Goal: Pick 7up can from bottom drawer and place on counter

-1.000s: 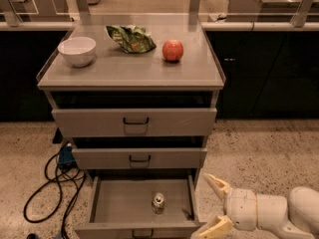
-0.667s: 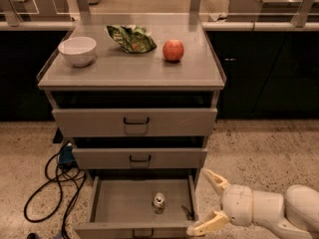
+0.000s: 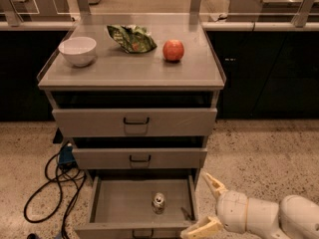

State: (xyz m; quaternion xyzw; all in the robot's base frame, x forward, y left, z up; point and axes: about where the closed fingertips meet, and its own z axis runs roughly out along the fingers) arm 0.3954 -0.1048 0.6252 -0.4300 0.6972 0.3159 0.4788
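Observation:
The 7up can (image 3: 159, 202) stands upright inside the bottom drawer (image 3: 114, 205), which is pulled out, near its middle right. My gripper (image 3: 205, 204) is at the lower right, just outside the drawer's right front corner, to the right of the can and apart from it. Its two pale fingers are spread wide and hold nothing. The counter (image 3: 132, 66) is the grey top of the cabinet, well above.
On the counter are a white bowl (image 3: 78, 50) at the left, a green crumpled bag (image 3: 132, 38) in the middle and an orange-red fruit (image 3: 173, 50) at the right. Two shut drawers (image 3: 134, 122) sit above. Black cables (image 3: 52, 183) lie on the speckled floor at the left.
My gripper has moved a little to the left, closer to the open drawer's right front corner. The can and the things on the counter have not moved.

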